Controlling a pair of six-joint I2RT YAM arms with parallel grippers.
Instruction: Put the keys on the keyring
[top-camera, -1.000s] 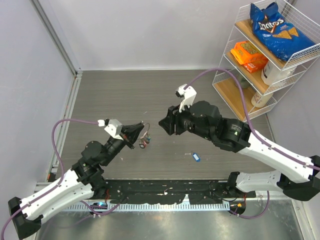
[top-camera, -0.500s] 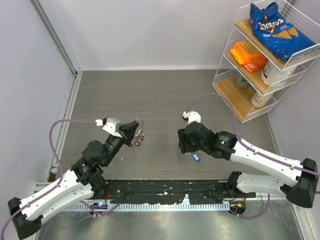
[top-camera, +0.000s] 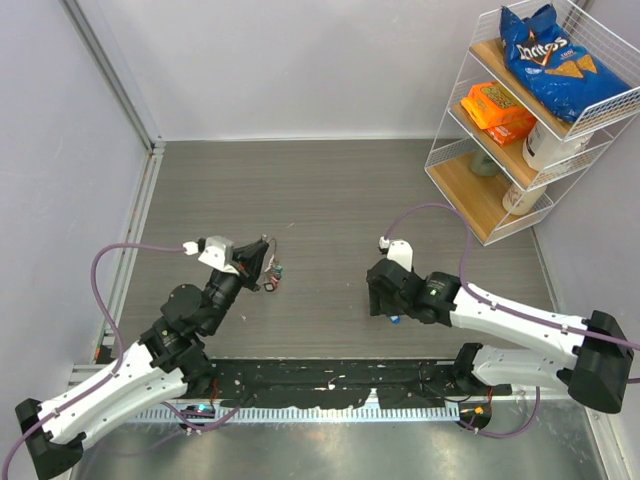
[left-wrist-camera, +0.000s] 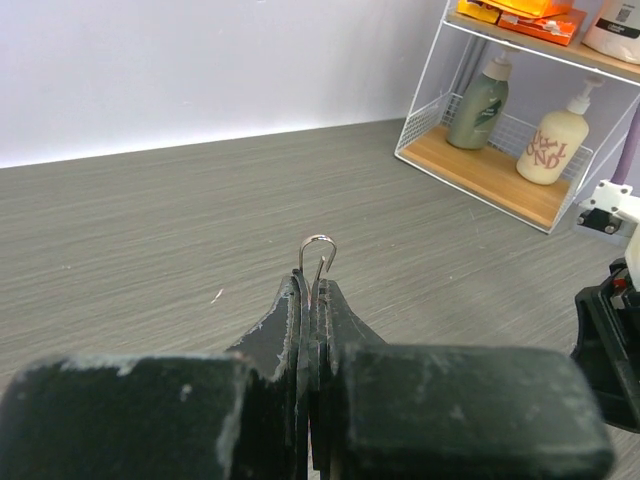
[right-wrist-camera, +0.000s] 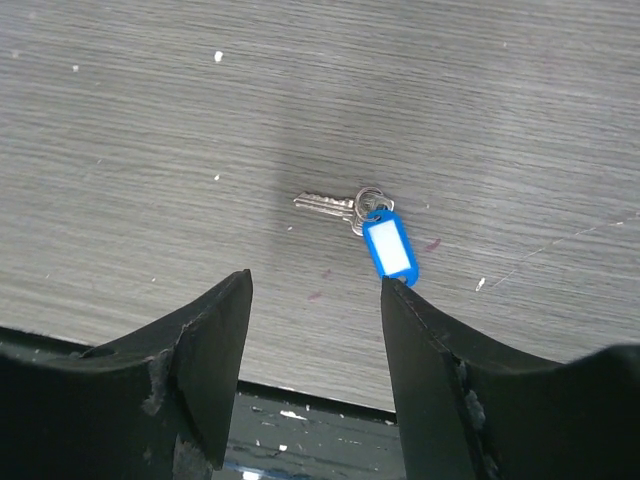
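Blue-tagged key (right-wrist-camera: 325, 203) is found flat on the desk (right-wrist-camera: 500, 90). Its blade is pointed to the left of the right wrist view. The blue tag (right-wrist-camera: 390, 247) is trailed down and to the right from the small loops at the key's head.

Right hand (right-wrist-camera: 315, 282) is held directly over the key, fingers spread, nothing between them. The key is seen just ahead of the fingertips, offset toward the right-of-view finger. The tag's lower end is just beside that fingertip in the picture. Height above the desk cannot be told.

Judgement: the closing line of the fingers is laid roughly along the blade's long axis, but across the tag's narrow width. The tag is therefore judged the easier pinch. A short advance and descent would be called for.

Left hand (top-camera: 262, 265) is well apart from the key, to its left in the top view. It is pressed together on the keyring (left-wrist-camera: 317, 255), whose arc is shown above the fingertips. Red and green tags (top-camera: 274, 280) are hung just beside it.
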